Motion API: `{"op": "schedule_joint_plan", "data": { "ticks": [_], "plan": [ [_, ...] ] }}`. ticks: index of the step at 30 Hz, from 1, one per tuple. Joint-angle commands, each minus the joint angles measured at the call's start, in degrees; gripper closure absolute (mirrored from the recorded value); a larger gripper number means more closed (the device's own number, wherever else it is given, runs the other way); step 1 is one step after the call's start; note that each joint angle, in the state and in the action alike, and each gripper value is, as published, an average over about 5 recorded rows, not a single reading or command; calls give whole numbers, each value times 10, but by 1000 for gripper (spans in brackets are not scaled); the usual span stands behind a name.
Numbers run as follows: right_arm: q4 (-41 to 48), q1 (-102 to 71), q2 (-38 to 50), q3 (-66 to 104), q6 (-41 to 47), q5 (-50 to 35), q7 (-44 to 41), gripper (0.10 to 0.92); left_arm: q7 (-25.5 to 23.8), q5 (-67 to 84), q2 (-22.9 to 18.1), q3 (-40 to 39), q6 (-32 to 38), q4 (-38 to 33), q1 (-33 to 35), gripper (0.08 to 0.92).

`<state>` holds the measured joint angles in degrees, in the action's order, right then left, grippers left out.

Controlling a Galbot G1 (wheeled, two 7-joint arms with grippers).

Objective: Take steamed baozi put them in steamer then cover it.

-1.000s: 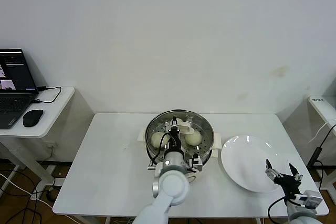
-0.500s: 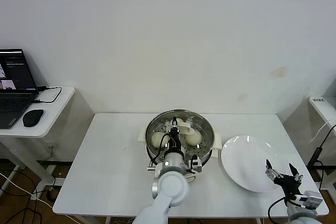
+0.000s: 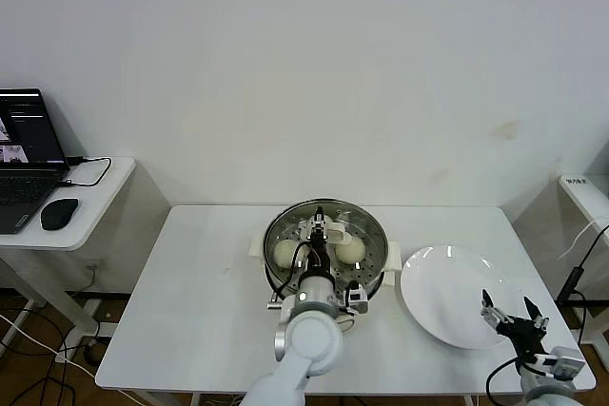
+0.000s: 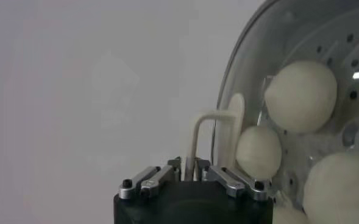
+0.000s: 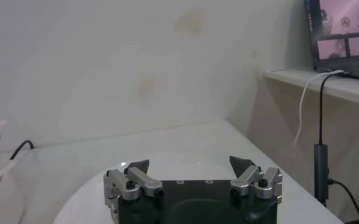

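Closest to me, the right tool [image 3: 512,314] hangs at the near edge of the empty white plate [image 3: 447,278], its jaws spread wide and holding nothing. It seems parked. The only risk there is a stray move that clips the plate's rim and skids it along the bench [image 3: 200,301].

Further in, the left tool [image 3: 324,231] sits right on the cream handle [image 4: 206,137] of the cover [image 3: 360,223]. Its fingers flank the handle closely, and I cannot tell whether they are pinching it or have let it go. The cover lies on the steamer [image 3: 270,259] in the middle of the bench, and the steamed baozi [image 3: 285,252] show through the glass on the perforated tray.

That doubt about the grip is where I'd expect trouble. If the arm lifts away while a finger is gripping or catching the handle, the cover would likely rise with it. It could also tip onto one edge, slide off the rim and clatter onto the bench. A sideways pull could shift the whole steamer. From here I also can't see whether the cover sits flush all round, and a bun pressing up under the glass would leave it rocking.

Away to the far left, a laptop [image 3: 24,154] and a mouse [image 3: 59,213] sit on a side table, well clear of everything.
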<state>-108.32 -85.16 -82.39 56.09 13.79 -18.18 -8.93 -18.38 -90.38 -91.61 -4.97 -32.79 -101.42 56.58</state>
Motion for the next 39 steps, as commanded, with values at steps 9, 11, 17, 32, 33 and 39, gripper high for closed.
{"op": "schedule_joint_plan", "data": {
  "ticks": [9,11,17,32,33,39],
  "plan": [
    [2,-1,-1,2,-1,0,0,203,-33,11,12,-1,-2,-61,10,325],
    [2,-2,0,2,-1,0,0,203,-40,12,15,-1,-2,-70,13,265],
    [2,-7,3,3,-2,2,-1,203,-49,13,23,0,-1,-90,25,180],
    [-24,-44,21,-18,0,-7,-3,203,-77,64,94,61,16,-247,97,177],
    [-31,-49,24,-24,2,-11,-1,203,-77,90,104,77,19,-264,103,177],
    [-81,-111,79,-93,-4,-23,11,203,-2,362,169,222,49,-321,139,177]
  ]
}}
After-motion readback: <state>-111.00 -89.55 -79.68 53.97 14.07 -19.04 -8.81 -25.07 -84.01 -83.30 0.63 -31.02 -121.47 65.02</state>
